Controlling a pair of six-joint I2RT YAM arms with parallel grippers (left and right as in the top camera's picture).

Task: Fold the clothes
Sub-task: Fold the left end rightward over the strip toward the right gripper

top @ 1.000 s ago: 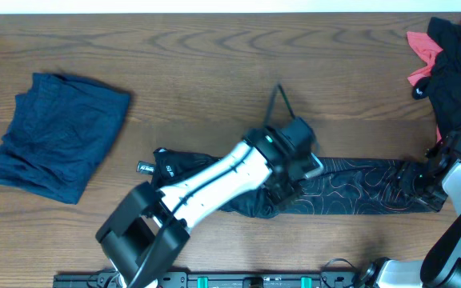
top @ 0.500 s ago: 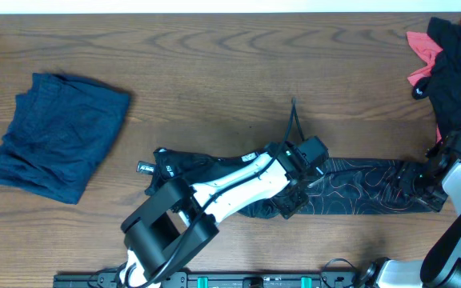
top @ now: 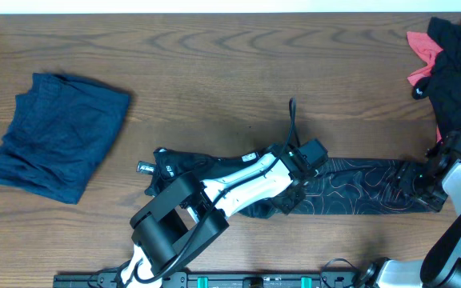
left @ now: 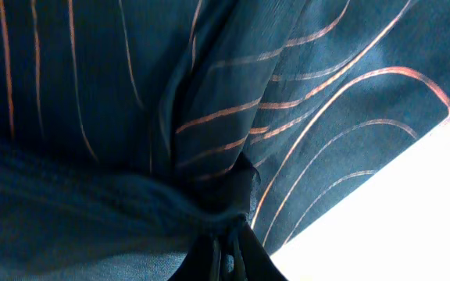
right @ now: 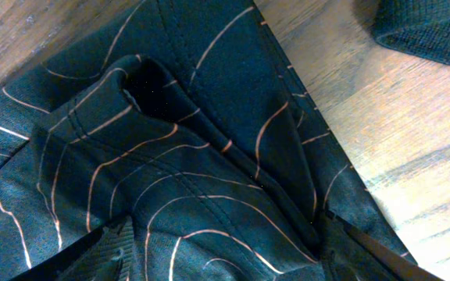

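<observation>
The black jersey point(top: 358, 188) with thin orange contour lines lies as a long strip across the front of the table. My left gripper point(top: 293, 192) is down on its middle. In the left wrist view the jersey point(left: 326, 94) fills the frame, and the left gripper point(left: 226, 257) is shut on a pinched fold of it. My right gripper point(top: 410, 182) rests on the strip's right end. There its fingers point(right: 108, 250) stand wide apart, the right gripper point(right: 237, 254) open over bunched jersey point(right: 209, 156) cloth.
A folded navy garment point(top: 54, 136) lies at the left. A heap of black cloth point(top: 458, 72) and a coral piece point(top: 422, 48) sits in the back right corner. A dark garment's edge point(right: 428, 23) lies just beyond the jersey's end. Bare wooden table point(top: 214, 64) lies behind.
The left wrist turned a little and sank onto the jersey, and its jaws closed on a fold of cloth. The right arm and the jersey's right end have not moved.
</observation>
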